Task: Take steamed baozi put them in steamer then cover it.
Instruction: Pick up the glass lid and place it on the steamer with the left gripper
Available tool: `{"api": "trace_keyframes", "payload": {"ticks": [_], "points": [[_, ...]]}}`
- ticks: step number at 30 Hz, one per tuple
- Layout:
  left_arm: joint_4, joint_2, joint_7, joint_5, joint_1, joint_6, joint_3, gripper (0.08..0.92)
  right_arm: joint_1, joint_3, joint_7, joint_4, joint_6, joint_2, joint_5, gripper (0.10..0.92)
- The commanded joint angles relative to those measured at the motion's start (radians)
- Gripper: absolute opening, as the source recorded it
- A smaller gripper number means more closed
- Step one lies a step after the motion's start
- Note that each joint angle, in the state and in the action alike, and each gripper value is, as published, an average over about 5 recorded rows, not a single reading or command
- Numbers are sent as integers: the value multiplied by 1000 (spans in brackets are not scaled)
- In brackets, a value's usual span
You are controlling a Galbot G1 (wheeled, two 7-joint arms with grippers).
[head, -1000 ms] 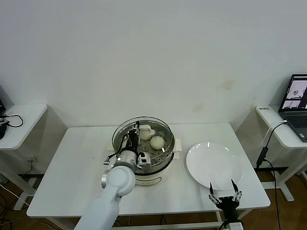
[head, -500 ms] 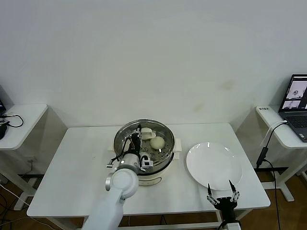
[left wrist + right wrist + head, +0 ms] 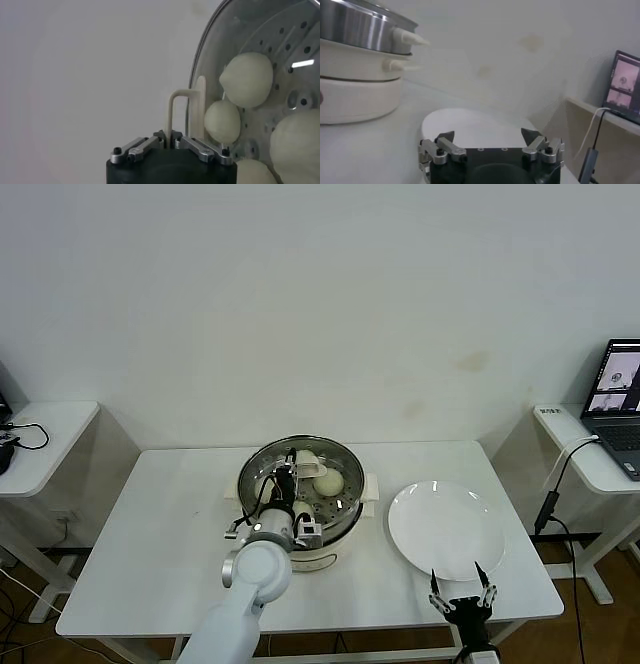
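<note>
Left gripper [image 3: 170, 141] clenched on the cream handle of the cover [image 3: 200, 107], held over the steamer [image 3: 300, 489] at the centre of the tabletop [image 3: 160, 524]. Only the left wrist view shows four baozi [image 3: 248, 79] on the perforated tray — the head view shows one clearly. One white plate [image 3: 445, 529] lies right of the steamer; the right gripper [image 3: 460, 589] hangs spread wide, holding nothing, at the plate's near edge.
</note>
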Motion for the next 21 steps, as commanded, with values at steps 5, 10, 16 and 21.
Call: {"api": "trace_keyframes", "payload": {"ticks": [5, 10, 16, 21], "points": [[-11, -1, -20, 7, 13, -23, -5, 219, -2, -4, 0, 1, 2, 1, -3, 823], [-68, 28, -24, 3, 44, -36, -5, 357, -2, -6, 0, 3, 0, 1, -4, 823], [-194, 98, -50, -47, 127, -54, -6, 531, -2, -8, 0, 1, -1, 1, -6, 823], [-312, 150, -119, -126, 224, -99, -26, 678, -4, -9, 0, -1, 0, 0, -7, 823]]}}
